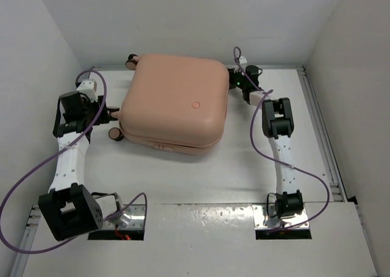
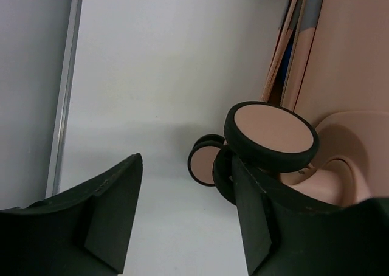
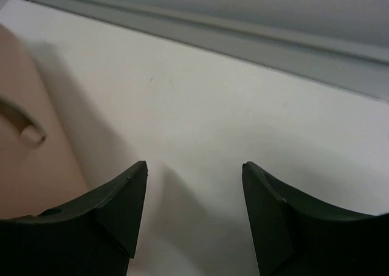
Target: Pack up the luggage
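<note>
Lying on the white table (image 1: pixel 201 179) between pale walls (image 1: pixel 36 45), the luggage (image 1: pixel 173 100); left gripper (image 2: pixel 188 166), right gripper (image 3: pixel 194 166) both spread.

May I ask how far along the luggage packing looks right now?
Nearly done: the luggage lies with its lid down. In hand: nothing; the left gripper and right gripper sit open at either side. Left: its seam looks parted near the wheel, so closing remains.
</note>
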Available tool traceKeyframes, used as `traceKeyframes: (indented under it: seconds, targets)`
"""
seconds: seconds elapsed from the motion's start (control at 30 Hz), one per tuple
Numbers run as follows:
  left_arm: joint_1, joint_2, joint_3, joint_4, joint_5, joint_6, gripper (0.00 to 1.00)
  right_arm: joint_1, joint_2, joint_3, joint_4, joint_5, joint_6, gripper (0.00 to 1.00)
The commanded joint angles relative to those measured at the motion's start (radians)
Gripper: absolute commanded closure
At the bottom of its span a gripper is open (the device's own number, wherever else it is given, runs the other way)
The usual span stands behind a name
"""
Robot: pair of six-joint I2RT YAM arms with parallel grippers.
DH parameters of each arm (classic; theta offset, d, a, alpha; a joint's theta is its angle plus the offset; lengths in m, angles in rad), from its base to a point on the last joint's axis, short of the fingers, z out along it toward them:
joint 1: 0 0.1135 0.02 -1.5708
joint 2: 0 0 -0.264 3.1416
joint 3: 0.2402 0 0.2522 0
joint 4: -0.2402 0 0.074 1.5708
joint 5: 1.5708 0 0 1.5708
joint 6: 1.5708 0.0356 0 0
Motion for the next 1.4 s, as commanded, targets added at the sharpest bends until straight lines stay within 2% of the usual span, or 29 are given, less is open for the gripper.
traceKeyframes:
  seconds: [0.0, 0.1, 0.2, 0.27, 0.33, 0.4, 0.47, 0.5, 0.53, 0.57, 0.6, 0.63, 0.67, 0.73, 0.8, 0.87, 0.97, 1.0, 1.13, 1.2, 1.37]
  targets:
    - [0.026, -0.042, -0.022, -0.312, -0.005, 0.097, 0.36, -0.001, -0.156, -0.079, 0.111, -0.198, 0.052, 0.36]
    - [0.026, -0.053, 0.014, -0.350, -0.016, 0.106, 0.36, 0.000, -0.206, -0.154, 0.135, -0.267, 0.049, 0.39]
    - [0.026, -0.053, 0.082, -0.392, -0.118, 0.106, 0.32, -0.001, -0.259, -0.215, 0.154, -0.333, 0.038, 0.42]
    - [0.035, -0.044, 0.109, -0.392, -0.276, 0.115, 0.31, -0.001, -0.289, -0.263, 0.157, -0.356, 0.020, 0.42]
    - [0.087, -0.001, 0.169, -0.439, -0.310, 0.153, 0.28, -0.003, -0.306, -0.283, 0.149, -0.347, -0.002, 0.42]
    - [0.147, 0.022, 0.209, -0.476, -0.229, 0.207, 0.26, -0.007, -0.299, -0.269, 0.137, -0.298, -0.023, 0.41]
    - [0.206, 0.045, 0.255, -0.568, -0.085, 0.326, 0.28, -0.012, -0.273, -0.231, 0.105, -0.258, -0.034, 0.38]
    - [0.222, 0.064, 0.286, -0.662, -0.028, 0.439, 0.31, -0.015, -0.263, -0.191, 0.099, -0.203, -0.027, 0.38]
    - [0.252, 0.087, 0.286, -0.700, 0.104, 0.500, 0.33, -0.015, -0.238, -0.153, 0.080, -0.178, -0.028, 0.36]
    - [0.262, 0.097, 0.295, -0.749, 0.163, 0.565, 0.36, -0.015, -0.224, -0.115, 0.074, -0.157, -0.024, 0.35]
    - [0.262, 0.111, 0.295, -0.842, 0.213, 0.683, 0.36, -0.016, -0.202, -0.096, 0.070, -0.109, -0.020, 0.34]
    - [0.262, 0.124, 0.295, -0.881, 0.297, 0.736, 0.36, -0.015, -0.190, -0.075, 0.056, -0.098, -0.022, 0.31]
    - [0.262, 0.149, 0.295, -0.911, 0.325, 0.779, 0.37, -0.015, -0.146, -0.001, 0.050, -0.077, -0.020, 0.31]
    - [0.227, 0.171, 0.295, -0.950, 0.354, 0.843, 0.40, -0.010, -0.116, 0.044, 0.043, -0.049, -0.027, 0.27]
    - [0.208, 0.190, 0.295, -0.950, 0.389, 0.853, 0.40, -0.007, -0.063, 0.120, 0.053, -0.019, -0.033, 0.24]
    - [0.178, 0.190, 0.283, -0.861, 0.379, 0.790, 0.40, -0.001, -0.011, 0.195, 0.045, -0.029, -0.030, 0.24]
    - [0.145, 0.190, 0.263, -0.668, 0.379, 0.626, 0.37, 0.020, -0.009, 0.188, 0.057, -0.106, -0.014, 0.24]
    - [0.129, 0.190, 0.246, -0.551, 0.356, 0.520, 0.35, 0.025, -0.025, 0.130, 0.098, -0.162, -0.004, 0.24]
    - [0.001, 0.214, 0.223, -0.339, 0.216, 0.327, 0.32, 0.060, -0.102, 0.012, 0.177, -0.294, 0.025, 0.28]
    - [-0.028, 0.243, 0.223, -0.283, 0.149, 0.283, 0.32, 0.065, -0.142, -0.054, 0.214, -0.392, 0.029, 0.32]
    - [-0.126, 0.323, 0.198, -0.027, 0.126, 0.183, 0.31, 0.060, -0.260, -0.223, 0.275, -0.526, 0.021, 0.39]
